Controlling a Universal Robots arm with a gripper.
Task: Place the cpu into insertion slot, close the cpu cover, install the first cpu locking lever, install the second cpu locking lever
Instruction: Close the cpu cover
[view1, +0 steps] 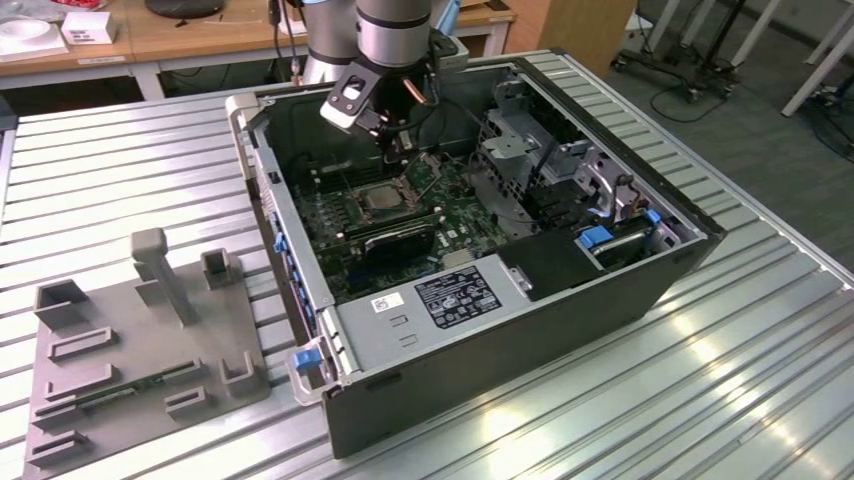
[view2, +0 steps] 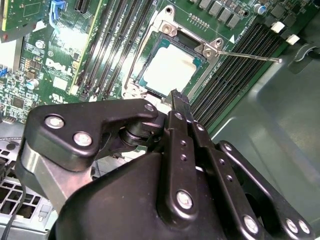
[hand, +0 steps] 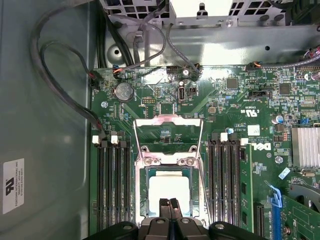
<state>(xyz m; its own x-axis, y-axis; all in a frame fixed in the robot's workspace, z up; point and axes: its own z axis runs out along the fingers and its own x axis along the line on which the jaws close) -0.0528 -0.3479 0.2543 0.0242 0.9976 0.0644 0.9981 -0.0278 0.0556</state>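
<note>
The cpu (hand: 169, 189) lies flat in the insertion slot (view1: 380, 198) on the green motherboard, its pale metal top showing in both wrist views (view2: 169, 67). The cpu cover (hand: 168, 122), a silver frame with an open window, is swung back from its hinge and does not lie over the chip. A thin locking lever (view2: 250, 56) sticks out sideways from the socket's corner. My gripper (hand: 169, 202) hangs just above the near edge of the socket, shut, with its black fingertips (view2: 176, 96) pressed together and nothing between them. In the exterior view the gripper (view1: 390, 135) is inside the open computer case.
Memory slots (hand: 113, 185) run along both sides of the socket. Cables (hand: 60, 70) loop across the case wall. A drive cage (view1: 514, 140) and power supply (view1: 441, 295) stand inside the case. A grey fixture plate (view1: 134, 350) lies at the exterior view's left.
</note>
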